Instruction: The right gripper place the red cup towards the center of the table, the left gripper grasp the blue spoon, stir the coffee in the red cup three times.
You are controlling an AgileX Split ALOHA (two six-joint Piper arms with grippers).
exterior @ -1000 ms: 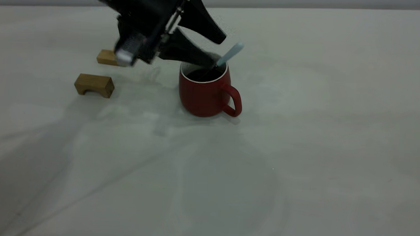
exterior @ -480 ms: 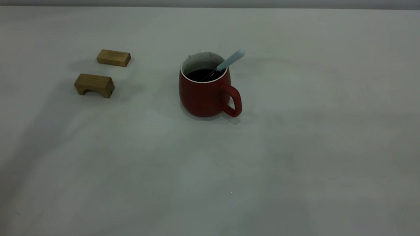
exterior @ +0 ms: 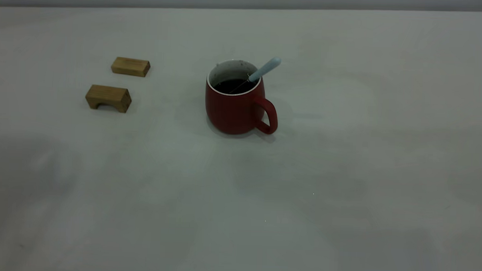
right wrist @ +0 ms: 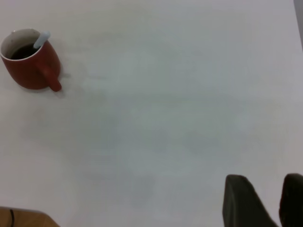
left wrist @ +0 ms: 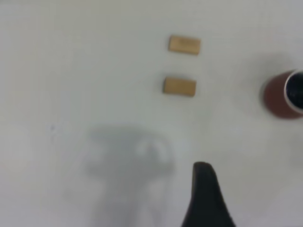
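The red cup stands upright near the middle of the table, its handle turned toward the front right. Dark coffee fills its lower part. The blue spoon leans in the cup, held by nothing, its pale handle sticking out over the rim. Neither gripper shows in the exterior view. In the left wrist view my left gripper hangs high above the table, away from the cup; one black finger shows, with bare table beside it. My right gripper is far from the cup, with a gap between its fingers.
Two small wooden blocks lie left of the cup: a flat one farther back and an arched one nearer. The table's rounded corner is at the back right.
One second ago my open left gripper hovered over the cup's rim beside the spoon. It has since pulled out of the exterior view. Cup and blocks have not moved; the spoon's handle has tipped slightly lower.
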